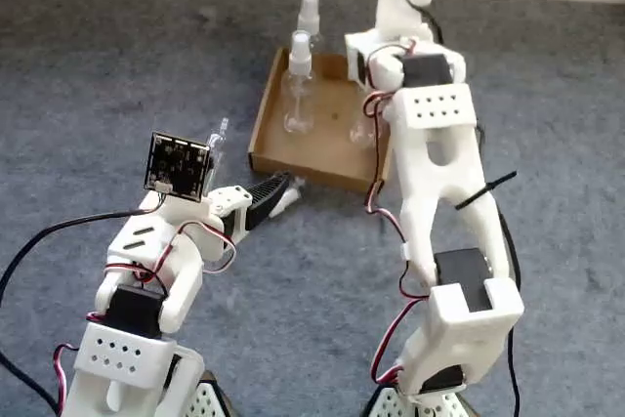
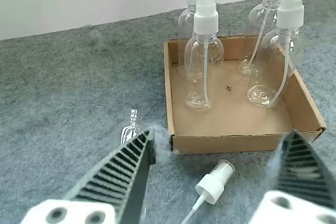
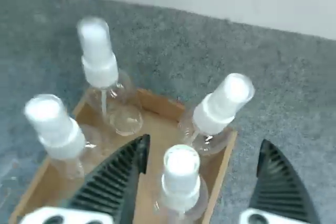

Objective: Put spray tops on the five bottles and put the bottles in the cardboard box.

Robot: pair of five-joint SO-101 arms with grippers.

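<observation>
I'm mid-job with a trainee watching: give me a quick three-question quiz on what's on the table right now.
1. True or false: the loose spray top lies inside the cardboard box.
2. How many capped bottles does the right wrist view show? A two, B four, C five.
3. Fill in: the left tool is ____.
Key: 1 false, it lies on the carpet in front of the box. 2 B. 3 open.
</observation>
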